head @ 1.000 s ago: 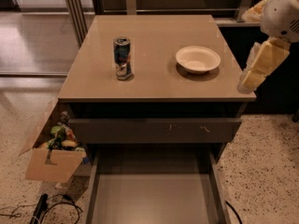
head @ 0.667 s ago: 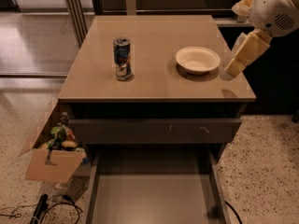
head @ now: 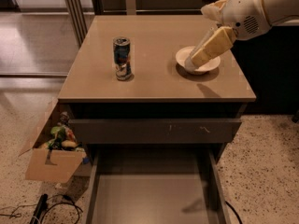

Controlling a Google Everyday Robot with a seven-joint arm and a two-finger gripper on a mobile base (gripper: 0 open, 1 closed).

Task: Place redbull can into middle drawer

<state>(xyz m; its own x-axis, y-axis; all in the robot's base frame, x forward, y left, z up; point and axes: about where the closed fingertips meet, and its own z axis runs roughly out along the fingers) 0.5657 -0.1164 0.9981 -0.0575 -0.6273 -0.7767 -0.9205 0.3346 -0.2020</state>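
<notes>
Blue-and-silver redbull can [head: 122, 58], red marks, shiny top | upright, long axis vertical | on cabinet top [head: 159, 34], apart from white bowl [head: 211, 63] | middle drawer [head: 154, 199] open below | gripper [head: 194, 61] over bowl, grip state unreadable

- The gripper [head: 192, 63] moves left: a second ago it hung beside the right edge of the bench [head: 154, 85], and now it hangs over the bench top.
- Its tip now covers the left part of the bowl [head: 212, 64]; earlier the bowl showed whole, with the gripper apart to its right.
- The arm [head: 252, 8] reaches further into view from the upper right.
</notes>
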